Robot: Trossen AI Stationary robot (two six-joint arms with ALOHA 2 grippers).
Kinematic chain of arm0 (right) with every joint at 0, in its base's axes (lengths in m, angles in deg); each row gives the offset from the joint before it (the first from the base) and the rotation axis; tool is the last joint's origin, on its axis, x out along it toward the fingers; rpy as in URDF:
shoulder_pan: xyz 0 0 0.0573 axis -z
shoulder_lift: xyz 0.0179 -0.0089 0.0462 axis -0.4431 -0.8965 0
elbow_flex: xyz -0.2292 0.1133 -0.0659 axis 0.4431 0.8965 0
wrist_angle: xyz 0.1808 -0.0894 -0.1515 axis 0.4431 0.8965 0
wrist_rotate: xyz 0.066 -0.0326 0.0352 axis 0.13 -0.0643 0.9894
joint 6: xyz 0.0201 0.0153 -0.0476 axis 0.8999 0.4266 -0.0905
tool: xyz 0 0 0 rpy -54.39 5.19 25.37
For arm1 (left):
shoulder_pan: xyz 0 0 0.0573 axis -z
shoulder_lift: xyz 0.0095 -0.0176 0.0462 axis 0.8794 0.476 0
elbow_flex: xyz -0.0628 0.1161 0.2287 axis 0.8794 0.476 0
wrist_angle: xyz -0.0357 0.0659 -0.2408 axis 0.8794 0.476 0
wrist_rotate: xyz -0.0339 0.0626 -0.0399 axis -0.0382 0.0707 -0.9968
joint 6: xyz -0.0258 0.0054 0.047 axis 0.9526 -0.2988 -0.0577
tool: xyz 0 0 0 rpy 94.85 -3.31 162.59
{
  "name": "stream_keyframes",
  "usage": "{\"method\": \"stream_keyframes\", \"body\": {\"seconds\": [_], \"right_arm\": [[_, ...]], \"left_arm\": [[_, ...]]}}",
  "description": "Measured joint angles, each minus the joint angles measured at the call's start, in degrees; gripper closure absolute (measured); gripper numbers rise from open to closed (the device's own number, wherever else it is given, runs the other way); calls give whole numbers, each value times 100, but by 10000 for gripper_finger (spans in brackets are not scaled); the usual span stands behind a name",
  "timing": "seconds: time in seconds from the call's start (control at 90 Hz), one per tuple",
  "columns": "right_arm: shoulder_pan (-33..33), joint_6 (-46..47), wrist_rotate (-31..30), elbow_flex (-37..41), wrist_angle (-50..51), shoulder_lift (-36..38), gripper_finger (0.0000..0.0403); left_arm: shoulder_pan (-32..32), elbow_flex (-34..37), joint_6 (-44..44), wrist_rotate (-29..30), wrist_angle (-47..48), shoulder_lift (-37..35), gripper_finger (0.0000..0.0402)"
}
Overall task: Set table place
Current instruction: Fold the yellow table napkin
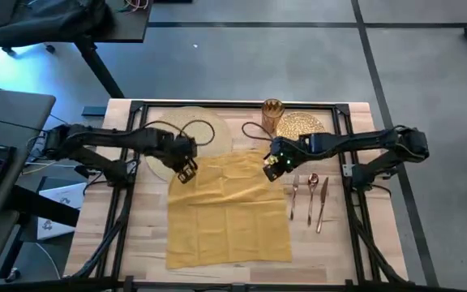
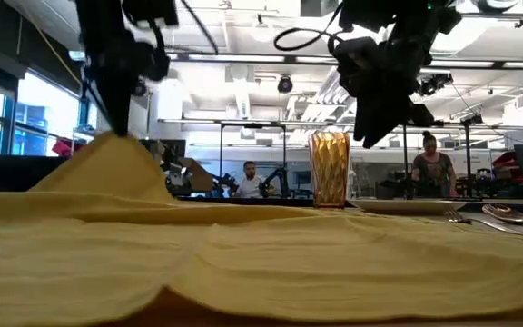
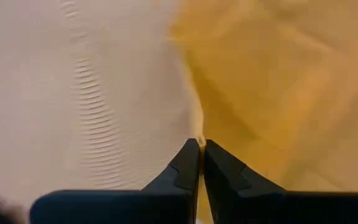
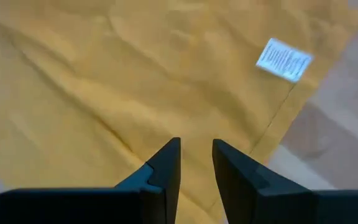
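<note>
Placemat (image 1: 186, 134), round, tan and woven, lies flat at the far left of the butcher-block table (image 1: 148, 243), its near right part covered by a mustard-yellow napkin (image 1: 229, 211). That napkin spreads over the table's near middle, rumpled. Its far left corner is lifted into a peak, seen in the low view, and the left gripper (image 1: 186, 172) is pinched shut on that corner, at the placemat's near edge. In the left wrist view the two fingers (image 3: 188, 163) meet with the cloth's edge between them, tan weave on one side and yellow cloth on the other.

To the right of the napkin lie a fork (image 1: 294, 195), a spoon (image 1: 312, 191) and a knife (image 1: 323, 203), side by side, copper-coloured. The right gripper (image 1: 276, 168) hovers above the napkin's far right corner, its fingers slightly parted with nothing between them; a white label (image 4: 283, 60) shows on the cloth there.

Farther back stand an amber faceted glass (image 1: 272, 113) and, just right of it, a gold patterned plate (image 1: 302, 124). Beyond the table, people show in the room.
</note>
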Motion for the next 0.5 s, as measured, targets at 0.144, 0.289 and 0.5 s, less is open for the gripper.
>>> {"method": "stream_keyframes", "body": {"seconds": [0.144, 0.289, 0.5], "right_arm": [[276, -116, -114, 0, 220, -56, 302], [471, -413, -217, 7, 395, -356, 263], [502, -1412, -455, 9, 240, -719, 218]], "left_arm": [[1048, -4, 225, -249, -637, 47, 401], [1888, -9, 891, 217, -717, 387, 401], [2479, -8, 1669, 412, -692, 726, 401]]}}
